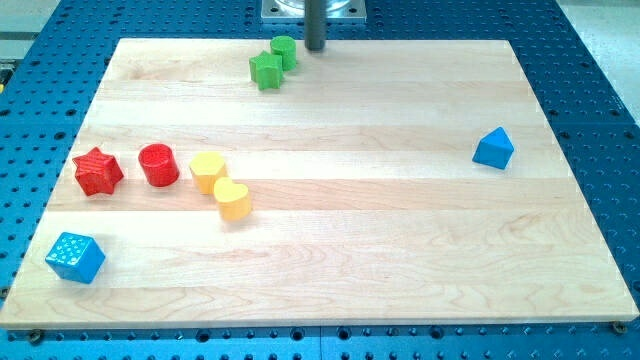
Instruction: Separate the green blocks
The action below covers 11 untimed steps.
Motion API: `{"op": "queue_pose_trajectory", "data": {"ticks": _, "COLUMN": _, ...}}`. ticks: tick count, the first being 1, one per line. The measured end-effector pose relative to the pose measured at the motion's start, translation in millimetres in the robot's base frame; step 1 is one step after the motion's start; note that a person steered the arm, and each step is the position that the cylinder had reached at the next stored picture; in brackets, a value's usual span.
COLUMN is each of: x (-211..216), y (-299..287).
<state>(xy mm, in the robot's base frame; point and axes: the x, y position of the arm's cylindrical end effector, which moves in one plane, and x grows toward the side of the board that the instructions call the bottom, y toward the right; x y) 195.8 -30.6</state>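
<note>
We find the green cylinder (284, 50) touching the green star block (267, 71) at the far edge, left of centre, my tip (315, 47) bare just right; both look light, rigid, free-sliding, so we would push at the seam.

My tip (316, 47) at the view's top edge of the table (400, 250), just right of the green cylinder (284, 50), green star (266, 71) touching that cylinder at its lower left, red and yellow blocks well apart toward the view's left
</note>
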Motion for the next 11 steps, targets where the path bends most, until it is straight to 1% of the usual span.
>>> {"op": "queue_pose_trajectory", "data": {"ticks": 1, "x": 36.4, "y": -54.9}}
{"op": "queue_pose_trajectory", "data": {"ticks": 2, "x": 100.5, "y": -86.7}}
{"op": "queue_pose_trajectory", "data": {"ticks": 3, "x": 158.9, "y": -102.8}}
{"op": "queue_pose_trajectory", "data": {"ticks": 4, "x": 145.3, "y": -91.6}}
{"op": "queue_pose_trajectory", "data": {"ticks": 5, "x": 102.0, "y": -147.2}}
{"op": "queue_pose_trajectory", "data": {"ticks": 6, "x": 96.4, "y": -85.0}}
{"op": "queue_pose_trajectory", "data": {"ticks": 8, "x": 222.8, "y": -46.8}}
{"op": "queue_pose_trajectory", "data": {"ticks": 9, "x": 161.0, "y": -95.3}}
{"op": "queue_pose_trajectory", "data": {"ticks": 10, "x": 137.8, "y": -72.2}}
{"op": "queue_pose_trajectory", "data": {"ticks": 11, "x": 159.7, "y": -12.0}}
